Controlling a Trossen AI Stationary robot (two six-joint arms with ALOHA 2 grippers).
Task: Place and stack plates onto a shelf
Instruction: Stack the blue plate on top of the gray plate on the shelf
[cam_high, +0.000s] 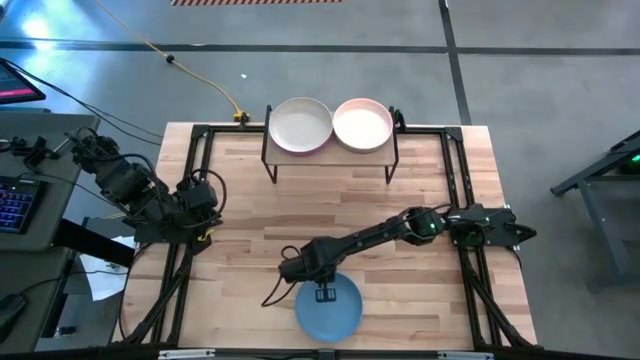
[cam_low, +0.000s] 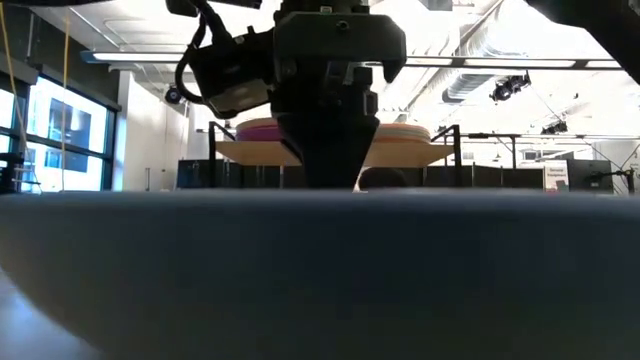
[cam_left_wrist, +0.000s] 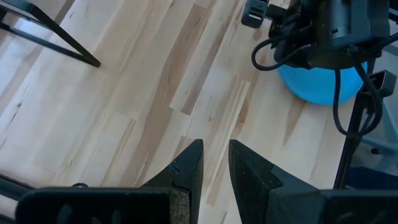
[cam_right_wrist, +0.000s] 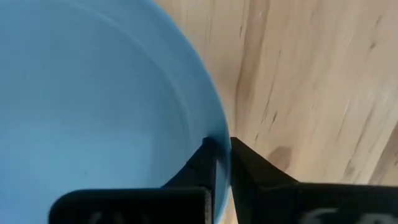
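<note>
Three plates are in view. Two of them sit side by side on top of the shelf (cam_high: 330, 150): one pale pink plate (cam_high: 301, 125) with a darker pink rim showing beneath it, so there may be another under it, though that cannot be told for certain, and one pale pink plate (cam_high: 362, 124) beside it. One blue plate (cam_high: 329, 308) lies on the counter (cam_high: 250, 220), well apart from the shelf. There is one shelf and one counter.

Left pincer (cam_left_wrist: 216, 165) slightly parted above the table (cam_left_wrist: 124, 93), blue plate (cam_left_wrist: 317, 84) beyond.
</note>
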